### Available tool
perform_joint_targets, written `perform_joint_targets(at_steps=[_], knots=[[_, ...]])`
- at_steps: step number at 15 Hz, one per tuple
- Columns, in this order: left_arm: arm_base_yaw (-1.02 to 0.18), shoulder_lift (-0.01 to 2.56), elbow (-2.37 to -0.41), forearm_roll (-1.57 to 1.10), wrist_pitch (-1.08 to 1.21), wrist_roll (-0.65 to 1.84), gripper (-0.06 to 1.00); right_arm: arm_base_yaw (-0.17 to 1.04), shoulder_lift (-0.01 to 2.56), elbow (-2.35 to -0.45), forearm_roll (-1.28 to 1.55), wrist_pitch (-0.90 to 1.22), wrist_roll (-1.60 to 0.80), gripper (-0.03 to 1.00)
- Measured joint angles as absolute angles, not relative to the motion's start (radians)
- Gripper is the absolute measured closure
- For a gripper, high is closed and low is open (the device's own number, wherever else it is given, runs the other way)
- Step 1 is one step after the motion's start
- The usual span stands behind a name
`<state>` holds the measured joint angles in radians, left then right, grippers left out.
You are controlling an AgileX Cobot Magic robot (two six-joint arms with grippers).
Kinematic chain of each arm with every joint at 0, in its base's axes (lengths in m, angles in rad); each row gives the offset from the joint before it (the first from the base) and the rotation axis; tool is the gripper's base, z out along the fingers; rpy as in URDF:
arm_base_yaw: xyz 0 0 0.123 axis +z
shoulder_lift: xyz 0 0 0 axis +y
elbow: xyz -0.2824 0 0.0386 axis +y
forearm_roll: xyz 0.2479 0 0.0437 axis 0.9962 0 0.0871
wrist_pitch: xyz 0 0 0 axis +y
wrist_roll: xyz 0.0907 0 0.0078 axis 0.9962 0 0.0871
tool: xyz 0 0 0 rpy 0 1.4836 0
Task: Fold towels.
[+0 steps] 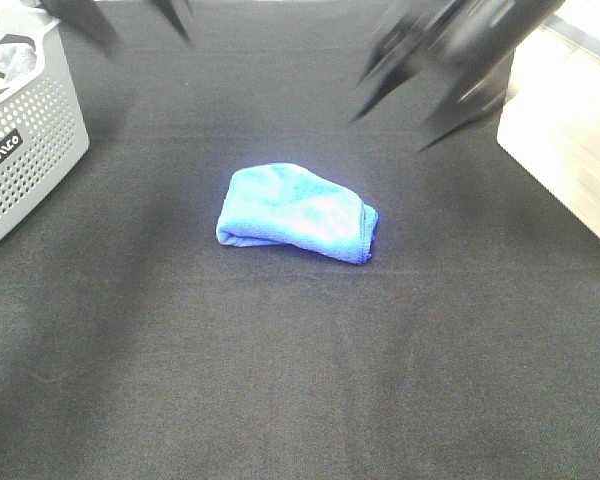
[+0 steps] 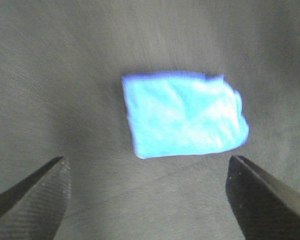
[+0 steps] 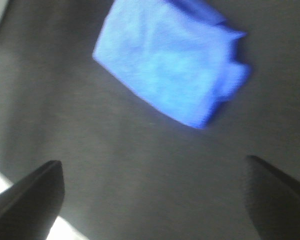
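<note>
The blue towel point(image 1: 297, 214) is seen folded into a compact bundle at the middle of the black worktop point(image 1: 300, 380). Both the left gripper point(image 2: 147, 200) and the right gripper point(image 3: 155, 200) are held spread wide above it, grasping nothing.

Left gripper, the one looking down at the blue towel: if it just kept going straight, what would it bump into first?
Probably the folded blue towel, which lies straight ahead between the open fingers. Nothing else shows in the way, only black table cloth. Depth is hard to judge, so it might touch the cloth just short of it.
</note>
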<state>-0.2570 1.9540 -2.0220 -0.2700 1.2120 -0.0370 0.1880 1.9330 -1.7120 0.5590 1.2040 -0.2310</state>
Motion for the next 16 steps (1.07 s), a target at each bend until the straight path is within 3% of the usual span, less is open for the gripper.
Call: perform_joint_targets(at_steps=[4, 12, 16], knots=[[-0.257, 1.638, -1.703, -0.185, 1.213, -0.034, 0.14, 0.188, 1.647, -1.549, 0.406, 1.207, -0.179, 0.07], [-0.257, 0.845, -1.042, -0.174, 1.217, -0.031, 0.14, 0.188, 0.949, -0.925, 0.333, 1.111, -0.148, 0.07], [-0.257, 0.503, -0.857, -0.174, 1.22, -0.025, 0.14, 0.188, 0.637, -0.728, 0.279, 1.112, -0.145, 0.07]])
